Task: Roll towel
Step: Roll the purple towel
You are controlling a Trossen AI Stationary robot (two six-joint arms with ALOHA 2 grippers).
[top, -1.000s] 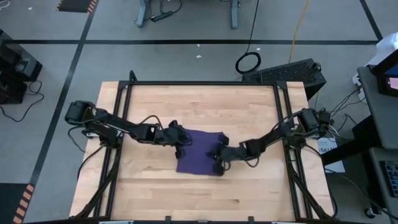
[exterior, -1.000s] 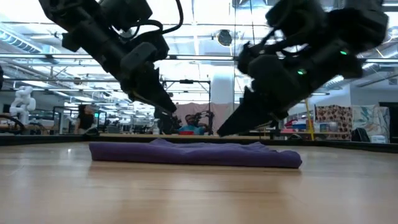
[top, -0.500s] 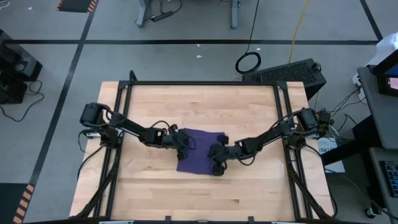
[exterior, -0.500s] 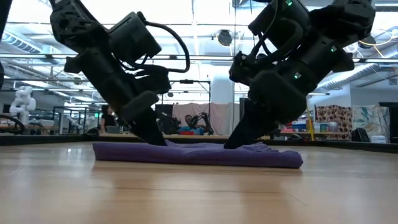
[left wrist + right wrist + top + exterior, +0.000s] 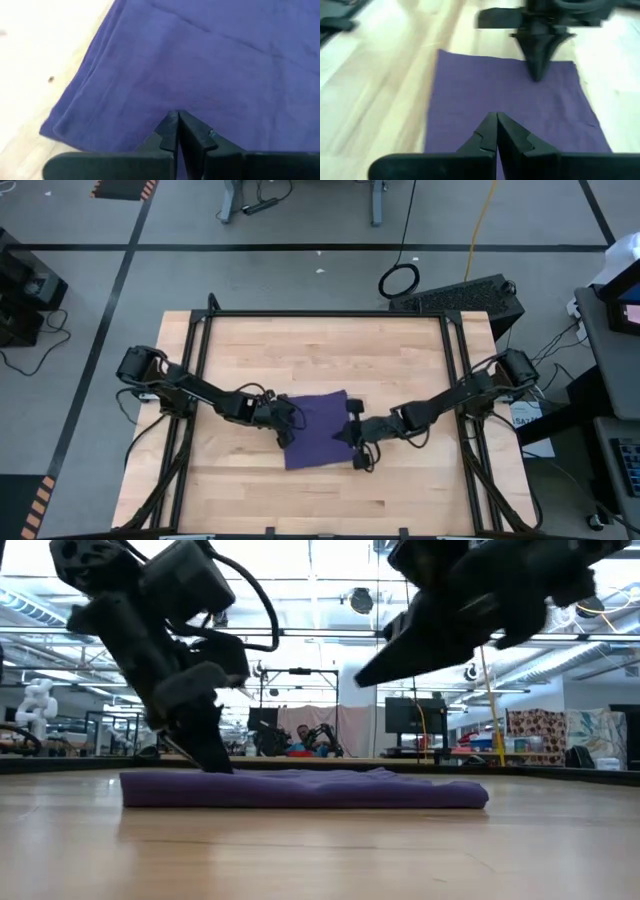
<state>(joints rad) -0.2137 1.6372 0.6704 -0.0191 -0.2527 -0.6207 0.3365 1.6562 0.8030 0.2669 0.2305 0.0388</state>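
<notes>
Because the towel [image 5: 318, 430] is soft, light cloth, folded flat in layers at mid-bench [image 5: 320, 345], expect it to drape, wrinkle and slide on the wood rather than hold a shape. Left gripper [image 5: 289, 425]: fingers [image 5: 170, 131] pressed together with nothing between them, tips down on the towel's left edge. Right gripper [image 5: 350, 432]: fingers [image 5: 496, 131] likewise together and empty, lifted above the right edge, as the low view shows. Take hold, you may judge, along one short edge at both corners, pinching all layers, so the roll starts straight and does not skew.
</notes>
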